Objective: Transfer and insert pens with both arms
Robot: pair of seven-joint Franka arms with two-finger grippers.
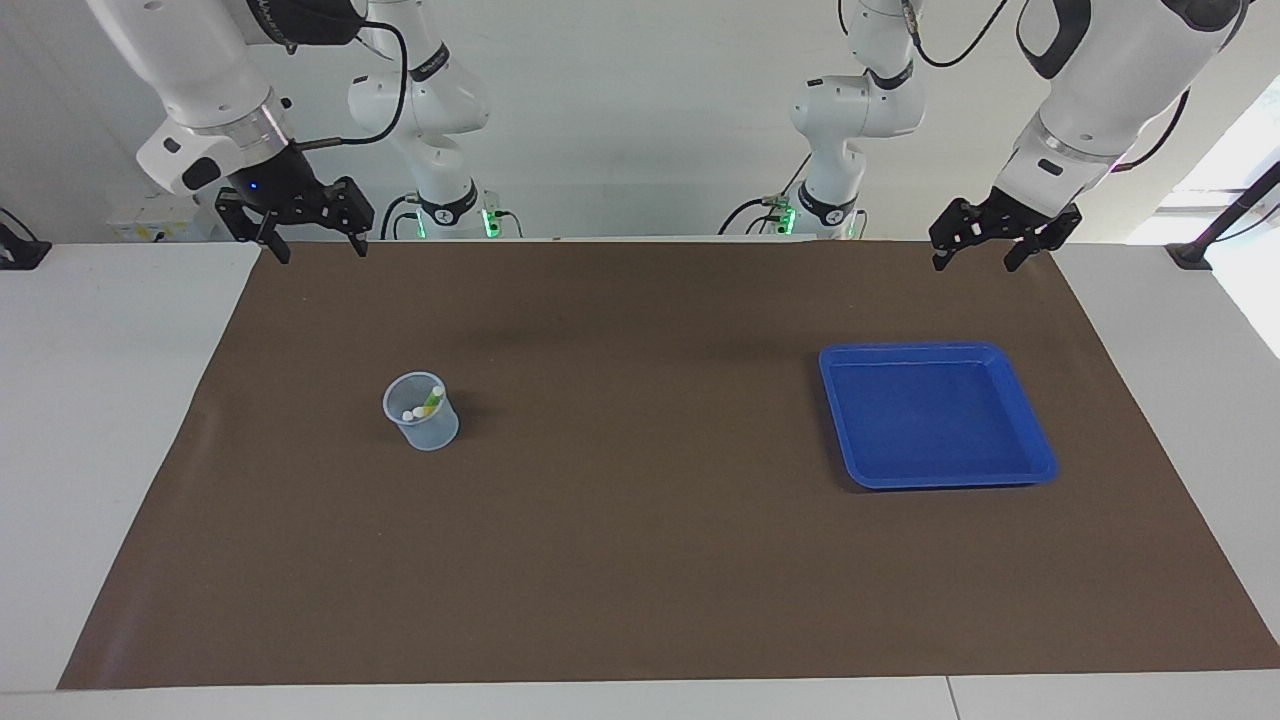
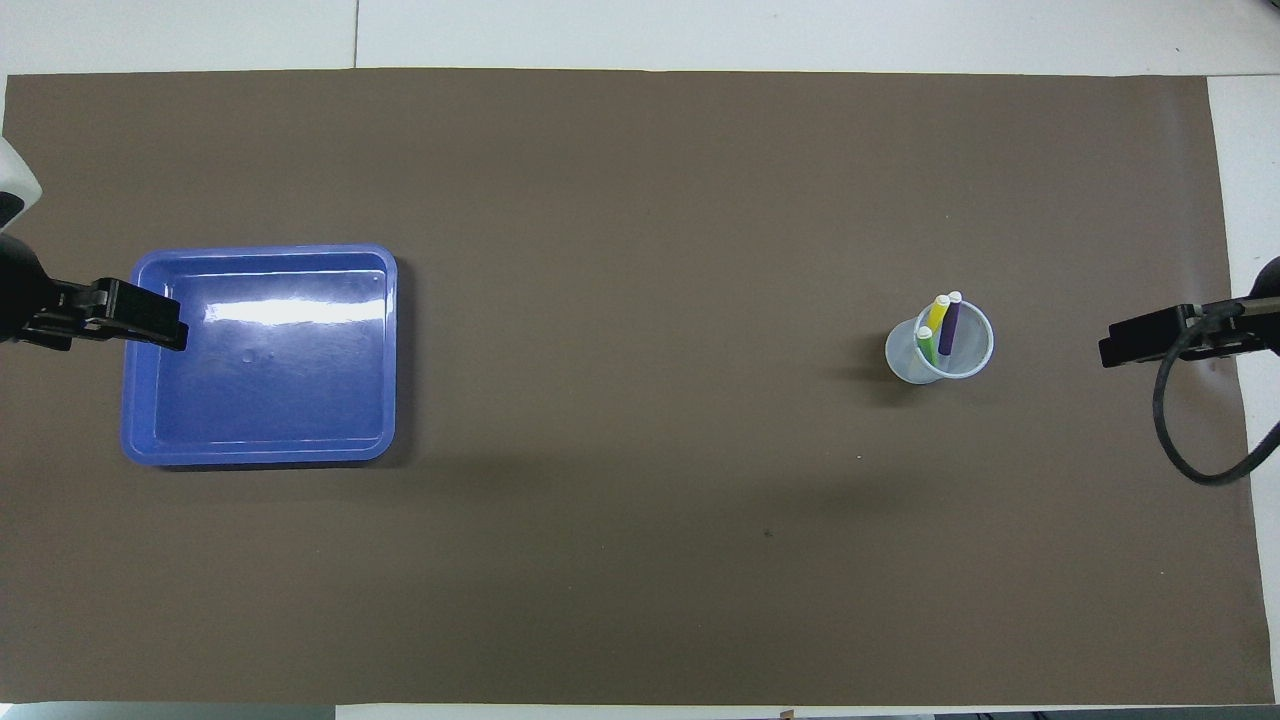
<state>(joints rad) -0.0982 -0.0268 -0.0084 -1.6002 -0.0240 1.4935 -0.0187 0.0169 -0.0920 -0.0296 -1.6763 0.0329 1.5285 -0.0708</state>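
A brown mat [image 1: 640, 560] covers the white table [image 1: 100, 400]. The right gripper [image 1: 312, 245] hangs raised above the mat's right end, fingers apart and holding nothing. Toward that arm's end stands a clear cup [image 1: 421, 411] holding the green pen [image 2: 927, 345], yellow pen [image 2: 938, 315] and purple pen [image 2: 948, 325], pale ends up; they seem to lean against its wall. The blue tray [image 1: 1030, 440] lies toward the left arm's end. The left gripper [image 1: 988, 250] waits above the mat's left end, fingers spread.
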